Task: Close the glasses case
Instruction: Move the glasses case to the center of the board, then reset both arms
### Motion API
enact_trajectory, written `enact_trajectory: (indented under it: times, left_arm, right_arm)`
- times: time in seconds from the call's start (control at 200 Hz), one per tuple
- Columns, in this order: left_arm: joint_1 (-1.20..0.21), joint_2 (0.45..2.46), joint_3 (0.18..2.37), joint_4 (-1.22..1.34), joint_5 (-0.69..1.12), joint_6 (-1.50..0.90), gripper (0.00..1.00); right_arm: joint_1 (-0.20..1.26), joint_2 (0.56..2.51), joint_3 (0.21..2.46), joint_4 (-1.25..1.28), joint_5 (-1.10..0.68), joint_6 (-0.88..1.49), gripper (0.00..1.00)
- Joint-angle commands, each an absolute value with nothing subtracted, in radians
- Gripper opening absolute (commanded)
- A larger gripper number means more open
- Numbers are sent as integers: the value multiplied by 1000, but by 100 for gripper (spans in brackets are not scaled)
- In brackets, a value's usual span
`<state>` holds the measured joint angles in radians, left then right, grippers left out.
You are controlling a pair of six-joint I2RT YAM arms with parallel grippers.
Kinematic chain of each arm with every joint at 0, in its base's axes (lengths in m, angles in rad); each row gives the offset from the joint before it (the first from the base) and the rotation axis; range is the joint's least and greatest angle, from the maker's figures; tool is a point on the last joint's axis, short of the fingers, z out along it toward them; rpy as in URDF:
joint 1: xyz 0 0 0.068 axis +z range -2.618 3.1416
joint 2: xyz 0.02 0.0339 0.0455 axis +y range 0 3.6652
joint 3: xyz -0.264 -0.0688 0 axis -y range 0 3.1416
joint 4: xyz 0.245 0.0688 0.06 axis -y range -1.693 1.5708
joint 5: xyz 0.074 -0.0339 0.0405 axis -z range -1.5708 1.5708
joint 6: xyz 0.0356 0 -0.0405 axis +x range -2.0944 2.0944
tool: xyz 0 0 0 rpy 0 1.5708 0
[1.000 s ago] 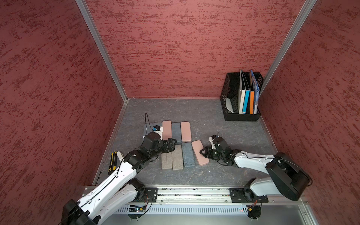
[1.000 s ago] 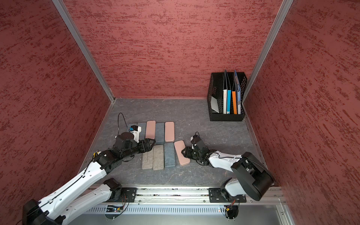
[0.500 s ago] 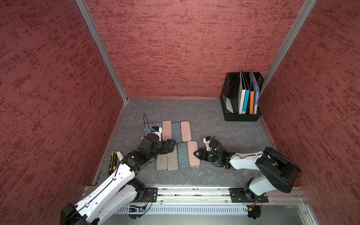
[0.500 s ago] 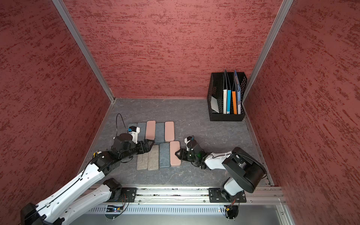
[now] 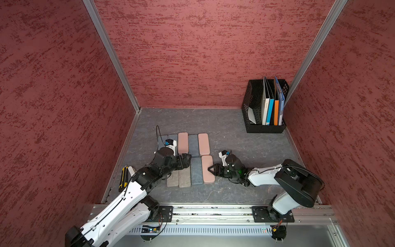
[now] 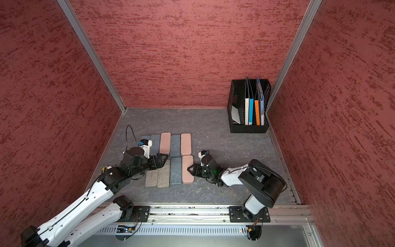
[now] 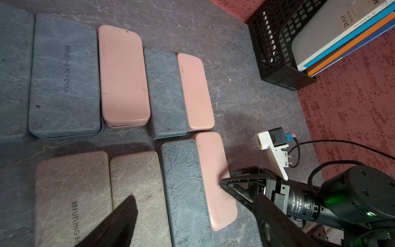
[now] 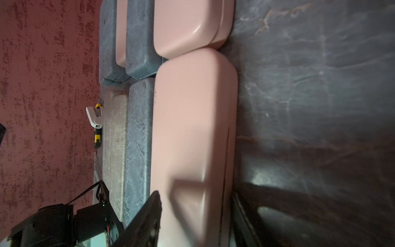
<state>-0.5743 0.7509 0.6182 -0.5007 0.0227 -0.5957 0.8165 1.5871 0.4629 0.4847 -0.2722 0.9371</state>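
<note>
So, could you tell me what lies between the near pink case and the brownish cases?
One blue-grey case, against the pink case and a brownish case, clearest in the left wrist view.

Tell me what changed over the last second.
The right gripper pushed the tilted pink case leftward, straightening it against the blue case and sliding the whole front row left; whether it grips is unclear. The left gripper stayed open above; the back row did not move.

top views: high, front, looking down, far | wrist views: low, close | all share: pink case [image 5: 207,169]
</note>
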Motion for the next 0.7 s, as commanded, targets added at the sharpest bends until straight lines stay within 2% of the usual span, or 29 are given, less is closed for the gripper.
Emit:
enact_trajectory:
  times: [0.0, 0.095, 0.185, 0.346, 0.446, 0.541, 0.616, 0.696]
  left_arm:
    - [-579, 722, 624, -529, 8, -573, 87]
    - [-576, 683, 624, -544, -6, -565, 87]
    - [-551, 639, 616, -565, -30, -570, 100]
    - [-416, 607, 583, -578, -82, -558, 100]
    - [-296, 619, 555, -527, -107, -546, 100]
    - [-200, 634, 501, -405, -198, -505, 100]
    - [-137, 646, 428, -268, -291, -443, 100]
    - [-74, 646, 347, -104, -367, -398, 100]
  right_arm:
    - [820, 1558, 454, 335, -238, 914, 67]
    - [790, 1427, 466, 186, -190, 857, 82]
    - [736, 1256, 468, 6, -98, 784, 98]
    - [590, 916, 477, -277, 114, 604, 98]
    - [455, 794, 501, -350, 197, 491, 99]
    - [321, 789, 528, -329, 245, 383, 99]
    - [215, 860, 508, -211, 288, 316, 99]
    - [100, 958, 506, -93, 226, 332, 99]
